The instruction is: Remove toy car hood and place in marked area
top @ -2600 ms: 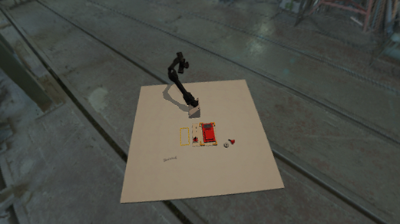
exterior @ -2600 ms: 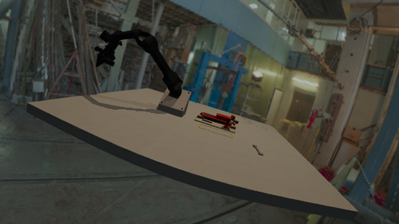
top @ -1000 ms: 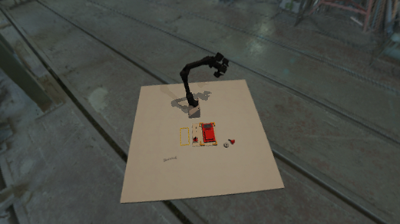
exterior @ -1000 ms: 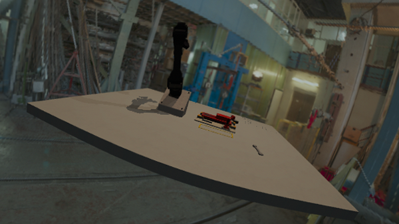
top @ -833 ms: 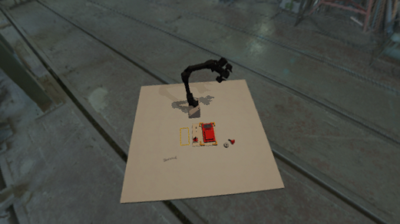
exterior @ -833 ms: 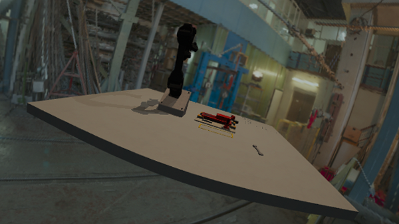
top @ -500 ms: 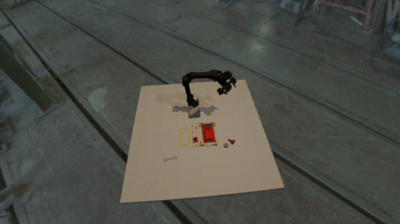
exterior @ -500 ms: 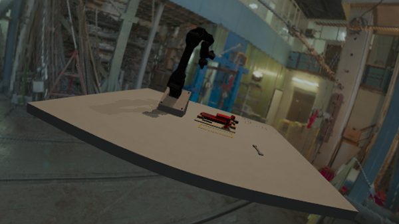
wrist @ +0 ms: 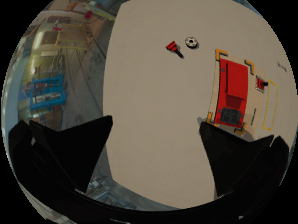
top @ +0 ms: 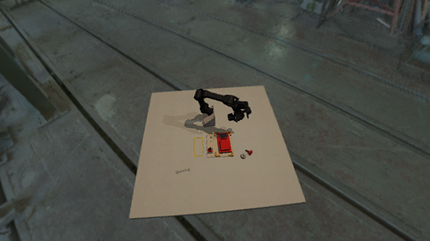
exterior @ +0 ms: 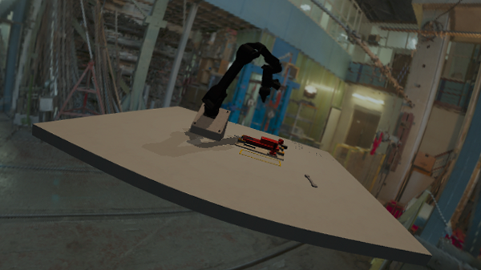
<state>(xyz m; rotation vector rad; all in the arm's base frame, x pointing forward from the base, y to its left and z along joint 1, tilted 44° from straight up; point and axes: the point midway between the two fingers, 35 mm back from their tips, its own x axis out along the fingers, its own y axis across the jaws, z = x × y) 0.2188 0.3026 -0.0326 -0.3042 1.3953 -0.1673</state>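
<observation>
The red toy car [top: 219, 149] [exterior: 250, 141] [wrist: 222, 100] sits on the table between orange corner pieces. A raised red panel [top: 224, 143] [wrist: 236, 80], which looks like the hood, lies on top of it, with a dark block at one end. The marked area, a thin yellow outline [top: 194, 147] [exterior: 260, 159] [wrist: 266, 104], lies on the table beside the car with nothing inside. My gripper [top: 242, 117] [exterior: 270, 94] [wrist: 157, 123] is open and empty, high above the table and off to the side of the car, touching nothing.
A small red part [top: 210, 150] [wrist: 260, 83] stands between car and outline. A grey ring [top: 243, 156] [wrist: 191, 42] and a red-headed piece [top: 249, 152] [wrist: 172, 48] lie on the car's other side. A wrench [top: 182, 171] [exterior: 311, 181] lies farther off.
</observation>
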